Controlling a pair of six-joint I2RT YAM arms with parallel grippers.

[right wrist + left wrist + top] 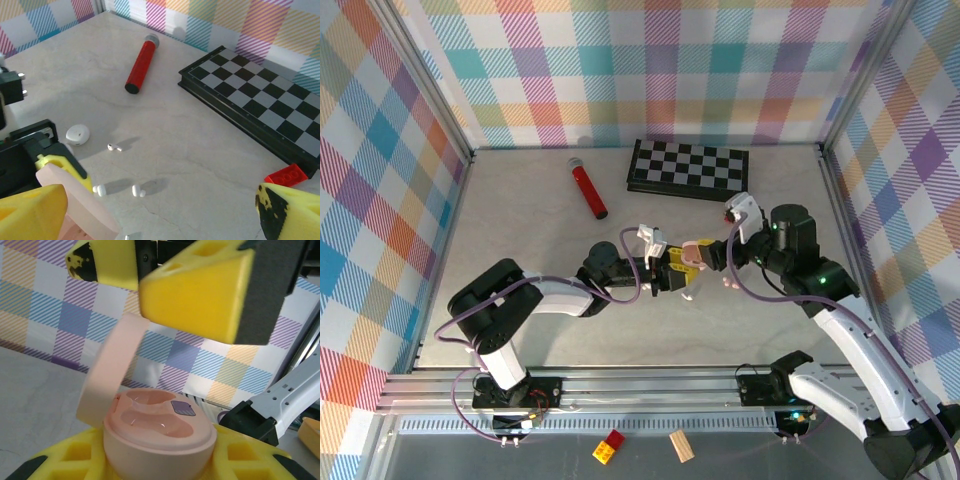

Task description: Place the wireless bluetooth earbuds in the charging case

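- left gripper [682, 272] clamps open charging case [160, 435], mid-frame
- right gripper [160, 215] wide, empty; earbuds [114, 147] loose on table [200, 150], lower left in right wrist view
- my worry: glossy, they squirt from the grip, or I bump the lid [107, 370]

The left arm [535, 295] and right arm [845, 345] are each built of 2 tones: black rounded joint housings and white link shells, with a purple cable [442, 330] looping alongside. The fingers [195, 295] are chunky yellow blocks faced with dark grey pads, 1 tip scuffed black.
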